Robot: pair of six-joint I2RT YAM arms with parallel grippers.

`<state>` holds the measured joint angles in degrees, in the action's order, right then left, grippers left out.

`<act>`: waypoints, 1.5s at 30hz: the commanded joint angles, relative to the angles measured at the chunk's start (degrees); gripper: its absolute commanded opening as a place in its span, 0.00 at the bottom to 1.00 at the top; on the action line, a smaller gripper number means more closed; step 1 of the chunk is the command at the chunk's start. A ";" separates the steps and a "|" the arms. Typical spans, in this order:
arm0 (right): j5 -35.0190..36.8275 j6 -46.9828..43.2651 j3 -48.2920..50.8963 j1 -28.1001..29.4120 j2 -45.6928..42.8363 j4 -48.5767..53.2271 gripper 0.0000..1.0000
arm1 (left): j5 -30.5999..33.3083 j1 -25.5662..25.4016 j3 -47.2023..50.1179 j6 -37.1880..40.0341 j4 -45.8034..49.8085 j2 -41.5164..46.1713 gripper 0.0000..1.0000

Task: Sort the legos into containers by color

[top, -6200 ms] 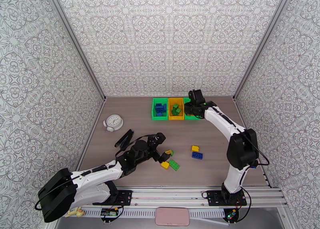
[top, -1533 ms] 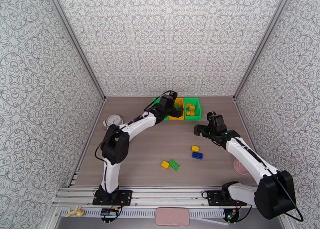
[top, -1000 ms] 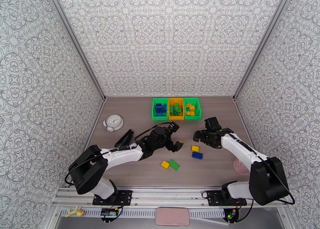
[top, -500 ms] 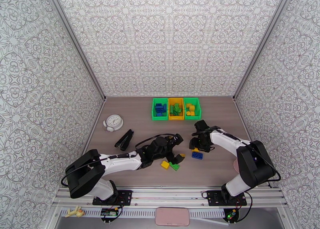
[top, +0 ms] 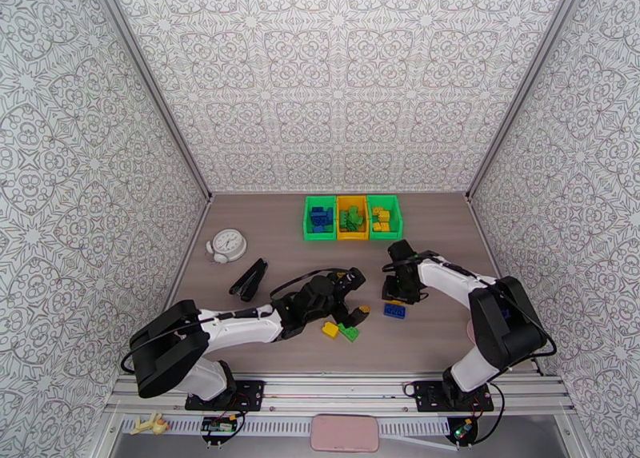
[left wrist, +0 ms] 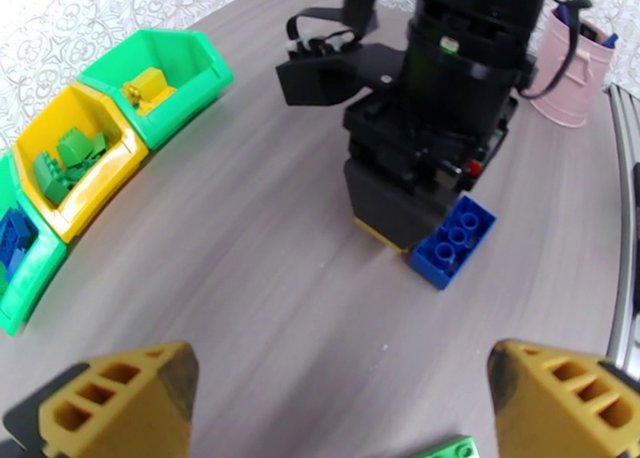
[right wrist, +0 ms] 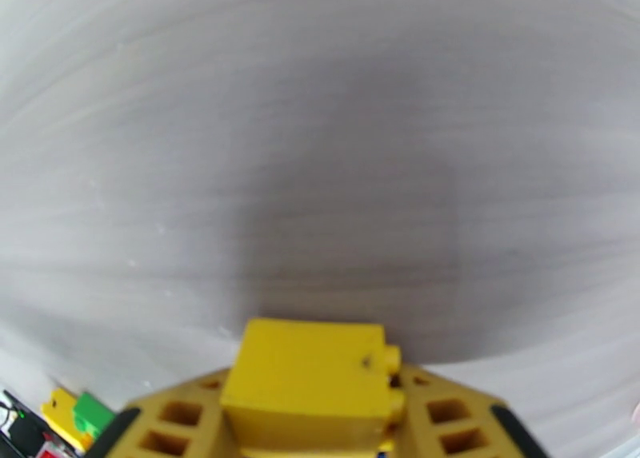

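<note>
Top external view of a grey wooden table (top: 264, 212), boxed in by patterned walls on the left, far and right sides, with a metal rail (top: 344, 389) along the near edge. At the left, a white clock (top: 228, 244) lies near the wall, and a flat black tool (top: 249, 279) lies just near and right of it. Open tabletop stretches from these to the far wall.

The left arm reaches low across the near middle of the table. The left gripper (top: 355, 292) has its yellow fingers (left wrist: 120, 404) spread wide with nothing between them. Just near it lie a loose yellow brick (top: 330, 329) and a green brick (top: 348, 332), touching each other.

Against the far wall, three bins stand side by side. The left green bin (top: 319, 236) holds blue bricks, the yellow bin (top: 352, 236) holds green bricks, and the right green bin (top: 399, 216) holds yellow bricks. A broad open strip of table separates the bins from both grippers.

Right of centre, the right gripper (top: 394, 293) points down at the table, close to the left gripper and facing it. Its fingers pinch the held yellow brick (right wrist: 308, 380), low against the tabletop. A blue brick (top: 394, 310) lies just beside that gripper on its near side.

At the right, a pink cup (left wrist: 564, 72) stands near the right wall, behind the right arm.
</note>
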<state>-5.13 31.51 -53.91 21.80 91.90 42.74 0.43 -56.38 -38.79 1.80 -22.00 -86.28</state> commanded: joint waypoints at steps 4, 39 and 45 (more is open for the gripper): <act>3.67 -0.90 -4.32 -0.41 -6.77 -2.40 0.33 | 3.77 -0.40 -4.11 -0.59 -6.38 -4.18 1.00; 5.64 -16.48 -59.77 -8.18 33.15 -5.70 0.80 | 14.37 0.44 -5.14 -11.58 5.49 2.37 1.00; 5.75 -17.52 -46.83 -8.18 22.29 -8.23 0.92 | 18.73 -3.06 -5.61 -17.52 20.70 7.62 1.00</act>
<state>0.40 14.92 -105.34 13.87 121.32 35.00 16.05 -57.89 -43.11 -11.20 -11.66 -81.10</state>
